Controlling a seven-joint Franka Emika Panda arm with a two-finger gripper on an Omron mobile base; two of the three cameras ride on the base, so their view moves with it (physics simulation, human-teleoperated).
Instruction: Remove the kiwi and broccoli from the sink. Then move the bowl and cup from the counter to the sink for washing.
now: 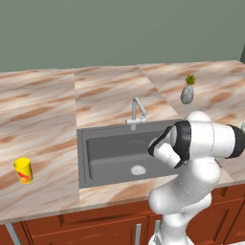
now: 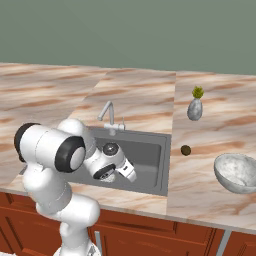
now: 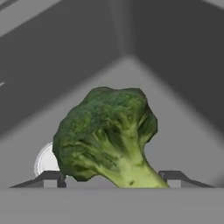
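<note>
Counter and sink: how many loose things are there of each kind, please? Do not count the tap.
Fruit and vegetables: 2, kiwi and broccoli
Dishes: 2, bowl and cup
Vases: 1, vase
Total: 5

Taking the sink as landmark: its dark floor lies bare around the round drain, giving a gripper room on that side, while the broccoli sits directly before the spread finger tips, with the basin walls close behind it. The tap stands on the sink's back rim. Counter left of the sink is open apart from the cup; right of it stand the kiwi, vase and bowl
</note>
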